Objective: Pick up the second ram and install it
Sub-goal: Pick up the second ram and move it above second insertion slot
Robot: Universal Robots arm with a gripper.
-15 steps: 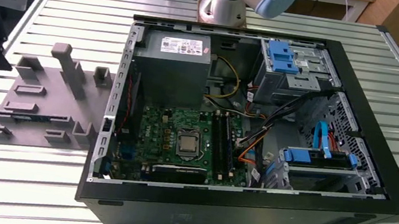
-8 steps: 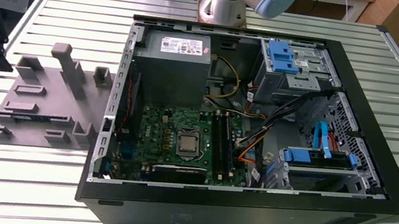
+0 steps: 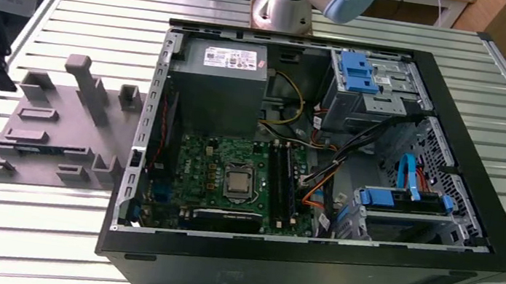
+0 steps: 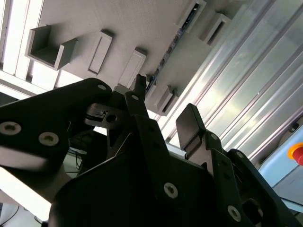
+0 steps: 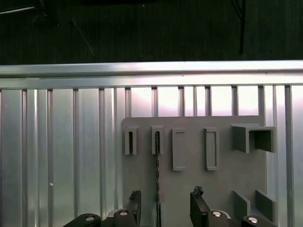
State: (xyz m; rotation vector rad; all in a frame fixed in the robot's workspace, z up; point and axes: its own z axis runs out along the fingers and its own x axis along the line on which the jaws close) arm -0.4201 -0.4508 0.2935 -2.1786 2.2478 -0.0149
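I had the gripper point(image 5: 166, 194) well above the holder point(image 5: 222, 189), jaws apart but not yet down around the ram point(image 5: 157, 165), which stood on edge in the holder's slots, ungripped, so by my reckoning neither pickup nor install was done.

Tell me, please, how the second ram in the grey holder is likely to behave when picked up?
The second ram looks thin and flat, so probably stiff and light. Standing on edge in the grey holder, it might tip if pushed sideways. Below the open fingers it shows only a narrow edge, so it could slip.
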